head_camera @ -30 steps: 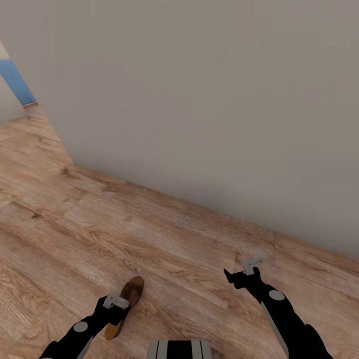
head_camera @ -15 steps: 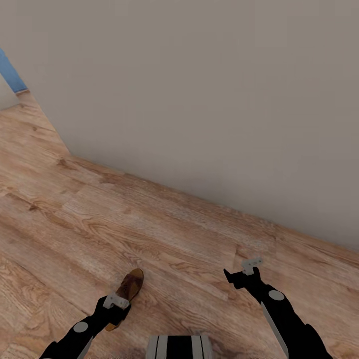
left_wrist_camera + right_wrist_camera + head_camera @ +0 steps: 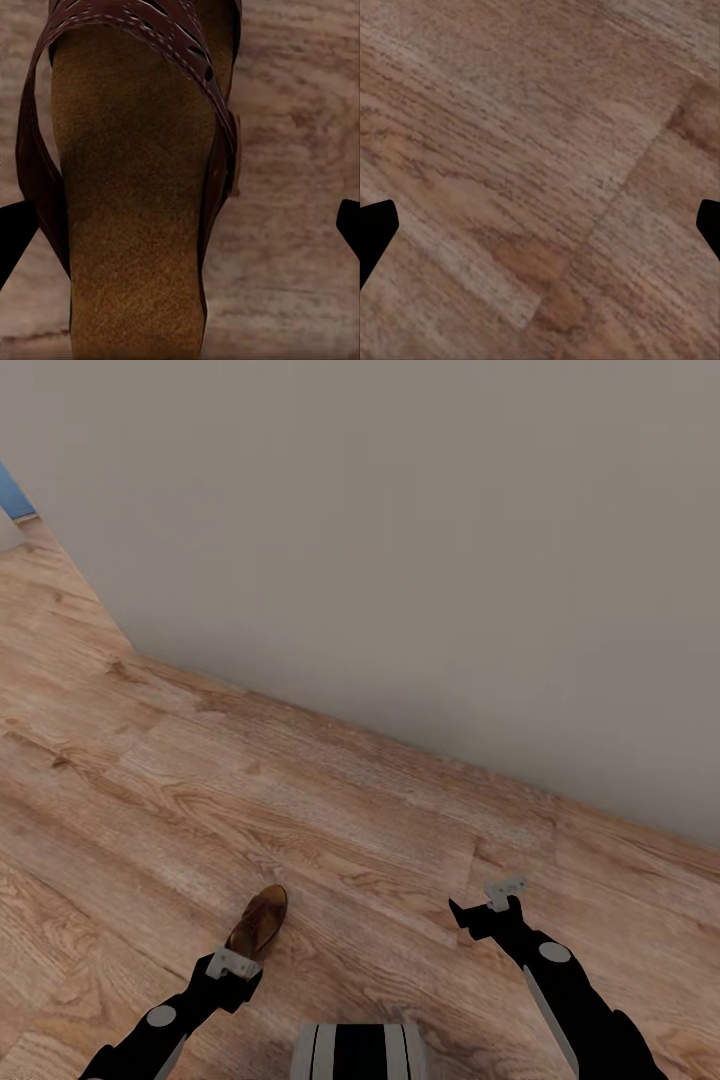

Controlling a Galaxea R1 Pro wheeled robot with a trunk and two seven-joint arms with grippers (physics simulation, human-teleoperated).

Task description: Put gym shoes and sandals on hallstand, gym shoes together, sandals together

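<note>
While we look down from the head camera, one sandal (image 3: 258,924) lies flat on the corridor floor (image 3: 330,810), its tan footbed up and its dark maroon strap across it, and our left gripper (image 3: 232,972) hangs just at its near end, partly covering that end from this view. Along our left wrist camera the sandal (image 3: 135,202) sits close beneath us, lengthwise between our two dark fingertips (image 3: 15,232), which stand wide apart at either edge of the picture; the stitched brown straps cross the footbed at the far end, and wood planks (image 3: 300,150) show beside the sole. We cannot tell whether either fingertip touches the sandal's edge. Our right gripper (image 3: 482,910) is held out over bare planks, well apart from the sandal, with a small grey bracket on its top. From our right wrist camera its fingertips (image 3: 375,232) are likewise spread far apart at the two edges, with nothing between them but the grained floor (image 3: 540,180) and a seam where two boards meet. A plain grey wall (image 3: 400,560) rises ahead, meeting the floor along a slanting line, and a sliver of blue (image 3: 14,495) shows past its left corner. Our striped trunk (image 3: 356,1052) shows at the lower edge between the arms.
</note>
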